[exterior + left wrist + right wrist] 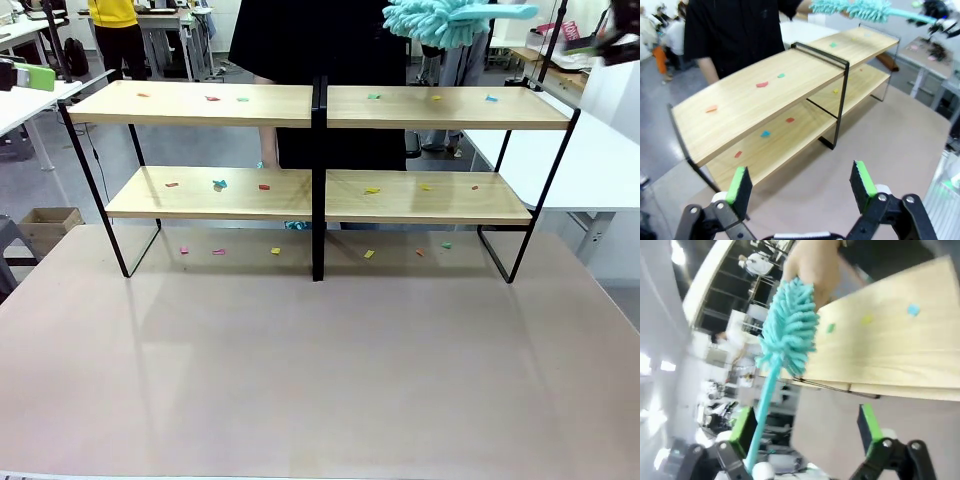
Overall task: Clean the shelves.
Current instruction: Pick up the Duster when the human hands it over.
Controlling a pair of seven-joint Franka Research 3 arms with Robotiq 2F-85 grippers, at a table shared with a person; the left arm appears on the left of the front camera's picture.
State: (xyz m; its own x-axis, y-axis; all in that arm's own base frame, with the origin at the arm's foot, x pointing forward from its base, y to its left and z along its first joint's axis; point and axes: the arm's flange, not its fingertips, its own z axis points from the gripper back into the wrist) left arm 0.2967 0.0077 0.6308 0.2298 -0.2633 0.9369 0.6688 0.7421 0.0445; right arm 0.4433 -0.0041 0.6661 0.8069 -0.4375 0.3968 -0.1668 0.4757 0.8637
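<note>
The shelves [200,104] stand at the far half of the tabletop, two wooden tiers on a black frame, with small coloured scraps [220,184] on both boards and under them. A teal fluffy duster [430,20] hangs above the top right board. In the right wrist view a person's hand [810,265] holds the duster [787,335] by its head, and its handle runs down between the wide-open fingers of my right gripper [805,427], close to one pad. My left gripper [802,182] hovers open and empty over the table, off one end of the shelves [750,100].
A person in black stands right behind the shelves. The pinkish tabletop [320,380] stretches bare in front of them. White tables [610,160] flank both sides, and a cardboard box [50,225] sits on the floor at left.
</note>
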